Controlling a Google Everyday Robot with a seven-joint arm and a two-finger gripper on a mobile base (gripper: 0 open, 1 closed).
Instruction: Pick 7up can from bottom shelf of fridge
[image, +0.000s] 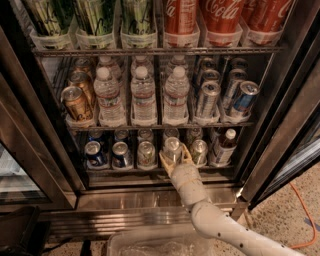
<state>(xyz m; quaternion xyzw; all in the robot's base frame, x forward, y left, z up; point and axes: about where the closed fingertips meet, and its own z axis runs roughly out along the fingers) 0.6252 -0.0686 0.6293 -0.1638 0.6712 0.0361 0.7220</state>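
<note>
The gripper (175, 156) grasps the 7up can (172, 146), which is lifted just off the bottom shelf (130, 171) in the fridge (150, 200). Risk: a tilted withdrawal may strike the adjacent can (199, 150) or the shelf rail, loosening the grip.

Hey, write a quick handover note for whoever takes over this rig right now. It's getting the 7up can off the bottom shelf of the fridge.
End effector: reached into the fridge, at the front of the bottom shelf, right at the 7up can. Grip holding the can.
Can: upright in the gripper, just off the shelf, fourth from the left in the front row.
Done: approach to the can, grip, start of the lift.
Left: lift the can clear of its lane, and draw it out of the fridge.
</note>
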